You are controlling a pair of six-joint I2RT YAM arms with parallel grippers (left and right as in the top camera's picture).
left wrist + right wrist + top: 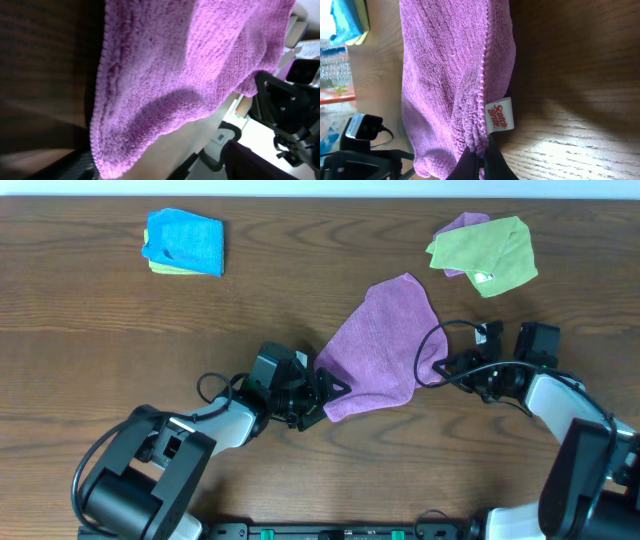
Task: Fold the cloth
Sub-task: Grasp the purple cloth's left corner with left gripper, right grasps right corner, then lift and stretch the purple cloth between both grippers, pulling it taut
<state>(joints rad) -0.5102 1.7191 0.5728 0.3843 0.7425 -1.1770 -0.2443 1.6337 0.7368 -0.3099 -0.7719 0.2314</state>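
Note:
A purple cloth (380,345) lies mid-table, folded over, its far corner pointing away from me. My left gripper (322,392) is closing on its near left corner; the left wrist view shows the purple cloth (180,75) between the open fingers. My right gripper (447,365) is shut on the cloth's right edge; in the right wrist view the black fingers (482,160) pinch the hem of the purple cloth (445,80) just below a white label (499,115).
A blue cloth folded over a yellow-green one (185,242) lies at the back left. A green cloth (485,250) lies on another purple cloth (462,224) at the back right. A black cable (430,350) loops over the cloth near the right gripper.

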